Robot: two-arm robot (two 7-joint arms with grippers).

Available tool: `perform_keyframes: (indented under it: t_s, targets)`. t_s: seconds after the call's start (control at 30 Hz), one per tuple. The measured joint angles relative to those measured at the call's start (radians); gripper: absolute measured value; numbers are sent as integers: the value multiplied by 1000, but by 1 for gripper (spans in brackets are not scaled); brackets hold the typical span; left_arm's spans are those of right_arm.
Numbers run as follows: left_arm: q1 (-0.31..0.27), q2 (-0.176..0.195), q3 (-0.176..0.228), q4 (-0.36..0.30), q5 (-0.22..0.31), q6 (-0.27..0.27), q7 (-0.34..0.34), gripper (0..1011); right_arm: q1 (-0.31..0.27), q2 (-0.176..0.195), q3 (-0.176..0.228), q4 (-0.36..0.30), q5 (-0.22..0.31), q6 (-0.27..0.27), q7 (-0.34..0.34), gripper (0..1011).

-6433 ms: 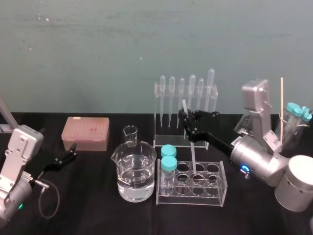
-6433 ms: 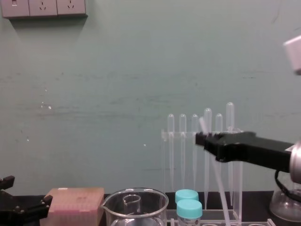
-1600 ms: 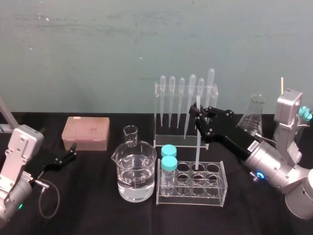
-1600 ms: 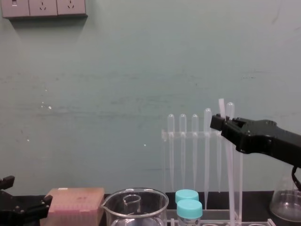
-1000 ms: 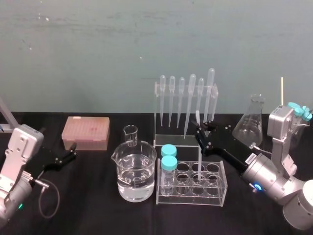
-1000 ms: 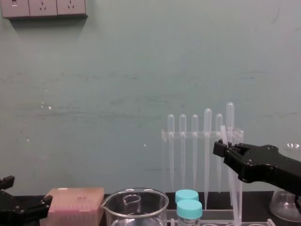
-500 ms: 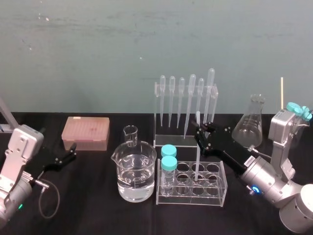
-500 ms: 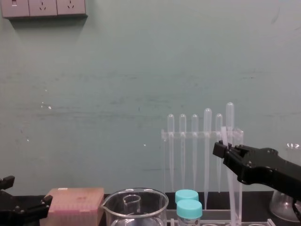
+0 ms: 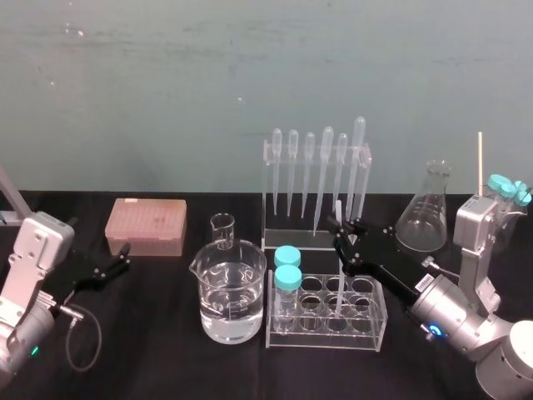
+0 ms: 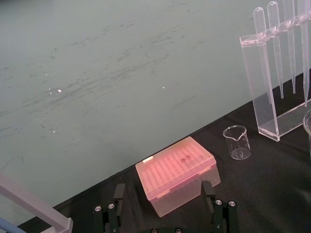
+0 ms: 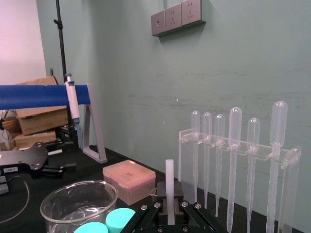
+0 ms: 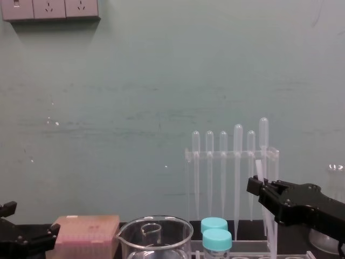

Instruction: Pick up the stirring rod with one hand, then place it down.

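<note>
Soft, even room light is falling on the wall (image 9: 250,75); the black table (image 9: 150,358) is reading dim. Faint glints are showing on the beaker (image 9: 232,290) and flask (image 9: 423,223). The stirring rod (image 11: 169,189) is glowing white; a pale side wall (image 11: 19,39) is blowing out.

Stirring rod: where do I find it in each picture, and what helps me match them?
Head view: stirring rod upright right of centre, held by the right gripper, lower end in the test tube rack.
Chest view: rod lower right, poking up above that gripper.
Right wrist view: rod upright at bottom centre.
Left wrist view: the idle left gripper faces the pink tip box.
Shared landmark: the pipette rack.
</note>
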Motion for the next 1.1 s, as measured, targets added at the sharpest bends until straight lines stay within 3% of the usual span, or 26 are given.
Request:
perform_keyframes:
  t_s: [0.2,0.33,0.9,0.97,1.0,1.03,1.1]
  targets:
    - [0,0,0,0,0,0,0,1000,0,0,0,-1,0,0,-1,72]
    - [0,0,0,0,0,0,0,1000,0,1,0,-1,0,1,-1,145]
    - [0,0,0,0,0,0,0,1000,0,2,0,-3,0,2,-1,705]
    - [0,0,0,0,0,0,0,1000,-1,2,4,-9,-13,8,-28,757]
    - [0,0,0,0,0,0,0,1000,-3,2,17,-17,-39,13,-83,797]
    - [0,0,0,0,0,0,0,1000,-3,2,17,-17,-39,13,-83,811]
    - [0,0,0,0,0,0,0,1000,-18,-1,50,-30,-107,24,-222,888]
